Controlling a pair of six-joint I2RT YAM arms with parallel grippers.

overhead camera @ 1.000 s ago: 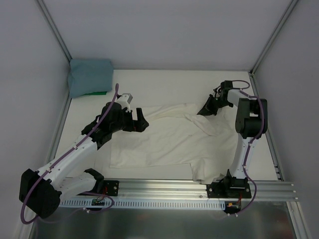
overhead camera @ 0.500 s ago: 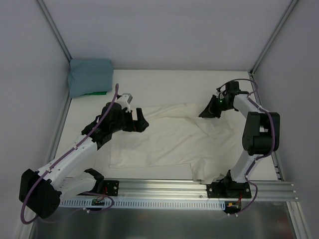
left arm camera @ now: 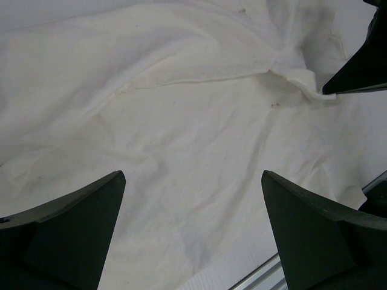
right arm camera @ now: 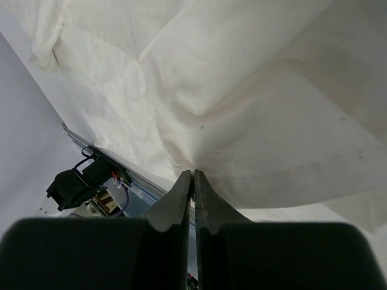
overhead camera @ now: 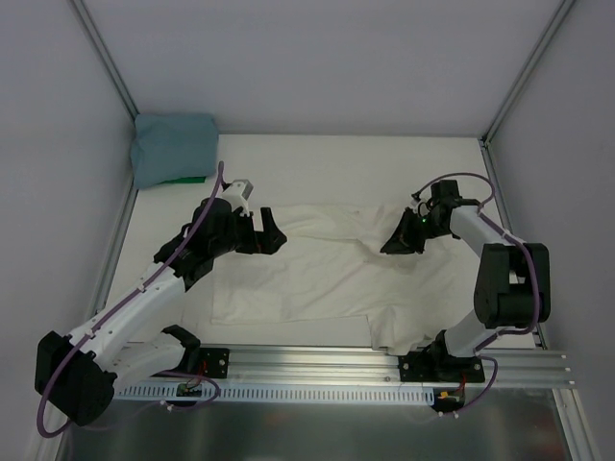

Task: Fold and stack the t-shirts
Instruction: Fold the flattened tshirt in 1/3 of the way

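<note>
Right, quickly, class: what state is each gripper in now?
Left gripper: open, holding nothing.
Right gripper: closed, pinching the cream t-shirt.

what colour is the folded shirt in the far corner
Dusty teal-blue; the folded t-shirt shows best in the top external view.

The cream t-shirt (overhead camera: 317,274) runs out past the left edge of the left wrist view. From above, the left gripper (overhead camera: 267,233) covers the shirt's far left part. The right gripper (overhead camera: 388,247) has its closed tips sunk in a fold, so the pinched bit is hidden. At the table's (overhead camera: 336,158) far left corner a green thing (overhead camera: 187,179) pokes from under the folded teal t-shirt (overhead camera: 173,146); I can't tell what it is.
</note>
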